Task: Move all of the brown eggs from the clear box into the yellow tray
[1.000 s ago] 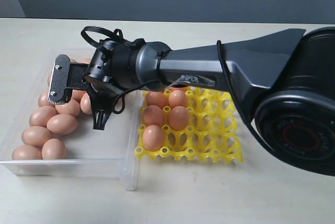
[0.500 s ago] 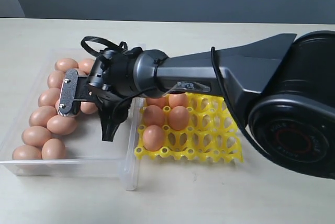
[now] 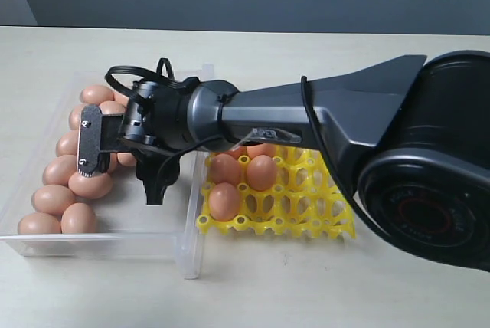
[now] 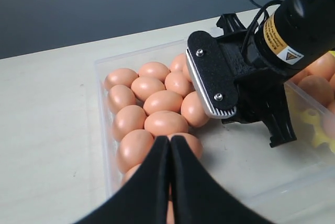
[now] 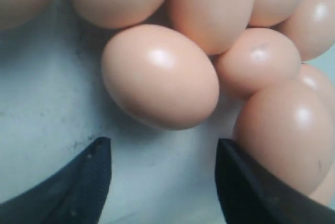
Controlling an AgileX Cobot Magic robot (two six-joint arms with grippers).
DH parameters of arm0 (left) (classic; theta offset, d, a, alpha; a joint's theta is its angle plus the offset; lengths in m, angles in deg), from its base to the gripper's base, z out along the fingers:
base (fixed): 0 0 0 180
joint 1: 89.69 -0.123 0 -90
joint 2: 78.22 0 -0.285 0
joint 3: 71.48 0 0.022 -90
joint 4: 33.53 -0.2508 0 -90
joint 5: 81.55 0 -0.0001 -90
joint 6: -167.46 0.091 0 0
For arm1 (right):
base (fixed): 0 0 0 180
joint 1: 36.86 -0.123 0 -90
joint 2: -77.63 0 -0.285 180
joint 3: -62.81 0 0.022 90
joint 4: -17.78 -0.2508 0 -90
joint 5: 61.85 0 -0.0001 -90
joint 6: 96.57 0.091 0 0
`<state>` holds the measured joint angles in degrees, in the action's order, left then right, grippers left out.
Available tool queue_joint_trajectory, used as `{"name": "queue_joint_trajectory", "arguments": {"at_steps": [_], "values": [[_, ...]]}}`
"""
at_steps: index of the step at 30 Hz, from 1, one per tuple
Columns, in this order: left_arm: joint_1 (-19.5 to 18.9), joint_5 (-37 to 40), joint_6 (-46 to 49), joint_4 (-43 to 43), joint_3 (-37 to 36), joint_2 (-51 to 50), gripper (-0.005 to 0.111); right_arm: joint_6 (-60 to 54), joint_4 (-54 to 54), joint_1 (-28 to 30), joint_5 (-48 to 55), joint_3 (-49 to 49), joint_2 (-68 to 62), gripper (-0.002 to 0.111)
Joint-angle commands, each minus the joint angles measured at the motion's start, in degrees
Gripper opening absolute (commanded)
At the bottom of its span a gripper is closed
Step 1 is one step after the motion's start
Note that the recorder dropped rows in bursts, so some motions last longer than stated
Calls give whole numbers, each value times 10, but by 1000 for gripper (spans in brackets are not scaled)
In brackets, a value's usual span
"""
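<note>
Brown eggs (image 3: 90, 185) lie in a heap at one end of the clear box (image 3: 115, 245), the end far from the yellow tray (image 3: 306, 205). They crowd close and touch each other, and some sit against the box wall. Part of the box floor shows on the side next to the tray. The box and the tray both rest on a pale table (image 3: 306, 297), and the tray sits right beside the box.

A few more of the eggs are already in the tray. They sit in cups on the side closest to the box. I can see three of them well. Others are partly hidden behind the big dark right arm (image 3: 306, 113), so I cannot count them all.

That arm reaches over the tray and into the box. Its right gripper (image 3: 120, 182) points down at the edge of the egg heap. Its two fingers stand wide apart and nothing is held between them. The flat plate by the eggs is the wrist camera's mount, not a finger; I cannot tell if it touches them. The fingers hang over the box floor. In the right wrist view, one egg lies just in front of the gap between the two finger tips, not inside it.

The left gripper (image 4: 169, 144) is held back, away from the heap. Its two black fingers are pressed together and hold nothing.
</note>
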<state>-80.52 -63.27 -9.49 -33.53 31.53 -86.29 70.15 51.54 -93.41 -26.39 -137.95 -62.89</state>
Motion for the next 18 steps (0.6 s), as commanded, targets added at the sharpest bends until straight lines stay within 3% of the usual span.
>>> {"name": "queue_joint_trajectory", "arguments": {"at_steps": [1, 11, 18], "values": [[1, -6, 0, 0, -2, 3, 0, 3, 2, 3, 5, -1, -7, 57], [1, -6, 0, 0, -2, 3, 0, -1, 8, -54, 8, -1, 14, 57], [1, -6, 0, 0, -2, 3, 0, -2, 8, -57, -17, -1, 12, 57]]}}
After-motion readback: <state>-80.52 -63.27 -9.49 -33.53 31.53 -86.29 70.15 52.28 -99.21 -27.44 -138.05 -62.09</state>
